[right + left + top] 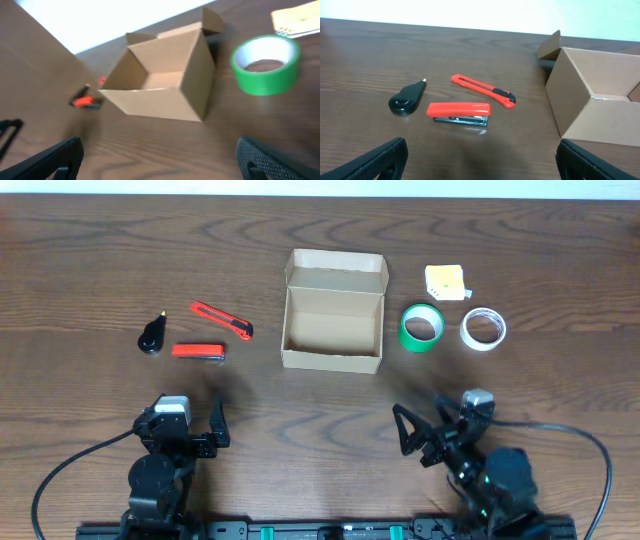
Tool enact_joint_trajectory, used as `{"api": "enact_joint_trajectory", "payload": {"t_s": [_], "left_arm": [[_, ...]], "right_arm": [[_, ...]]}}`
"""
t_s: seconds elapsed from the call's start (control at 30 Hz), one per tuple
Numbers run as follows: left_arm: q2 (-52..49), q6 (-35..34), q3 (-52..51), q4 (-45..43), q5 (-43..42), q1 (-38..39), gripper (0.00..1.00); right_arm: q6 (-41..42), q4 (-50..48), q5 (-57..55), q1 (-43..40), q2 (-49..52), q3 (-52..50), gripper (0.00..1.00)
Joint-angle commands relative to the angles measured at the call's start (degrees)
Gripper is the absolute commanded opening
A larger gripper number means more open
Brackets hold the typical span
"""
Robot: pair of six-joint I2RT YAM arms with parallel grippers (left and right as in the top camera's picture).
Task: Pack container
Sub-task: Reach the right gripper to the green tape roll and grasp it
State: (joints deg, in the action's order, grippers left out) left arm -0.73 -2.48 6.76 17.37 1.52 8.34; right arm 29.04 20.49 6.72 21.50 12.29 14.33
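Observation:
The container (331, 360) is an open, empty tan cardboard box at the table's centre, its flap lid folded back on the far side. In the left wrist view the container (580, 107) stands at the right; in the right wrist view the container (192, 95) is at the centre. My left gripper (181, 425) is open near the front left, with nothing between its fingers (380, 160). My right gripper (425, 425) is open at the front right, angled toward the box, and holds nothing (160, 162).
Left of the box lie an orange-red box cutter (221, 319), a red stapler (198, 351) and a black teardrop-shaped tool (152, 337). To its right are a green tape roll (422, 327), a white tape roll (483, 329) and a yellow notepad (446, 282).

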Motion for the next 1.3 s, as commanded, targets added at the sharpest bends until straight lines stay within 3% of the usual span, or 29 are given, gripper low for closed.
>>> {"api": "enact_joint_trajectory", "payload": {"t_s": [0.0, 0.2, 0.57, 0.93, 1.07, 1.27], "left_arm": [[0.46, 1.22, -1.46, 0.11, 0.35, -0.28, 0.95], [0.46, 1.22, -1.46, 0.09, 0.35, -0.28, 0.95], [0.46, 1.22, -1.46, 0.11, 0.35, -0.28, 0.95], [0.46, 1.22, -1.46, 0.11, 0.35, -0.28, 0.95], [0.46, 1.22, -1.46, 0.11, 0.35, -0.28, 0.95], [0.46, 1.22, -1.46, 0.11, 0.35, -0.28, 0.95]], "right_arm": [[-7.74, 1.07, 1.90, -3.63, 8.96, 7.39, 0.99], [-17.42, 7.28, 1.07, -10.12, 29.88, 22.27, 0.94], [-19.71, 15.54, -4.57, -17.16, 64.92, 44.11, 0.91], [-19.45, 15.21, -8.68, -17.90, 89.11, 54.42, 0.85], [-19.41, 12.85, -8.20, -17.94, 94.42, 54.99, 0.73], [-19.26, 10.54, -7.80, -17.94, 98.05, 55.01, 0.39]]}}
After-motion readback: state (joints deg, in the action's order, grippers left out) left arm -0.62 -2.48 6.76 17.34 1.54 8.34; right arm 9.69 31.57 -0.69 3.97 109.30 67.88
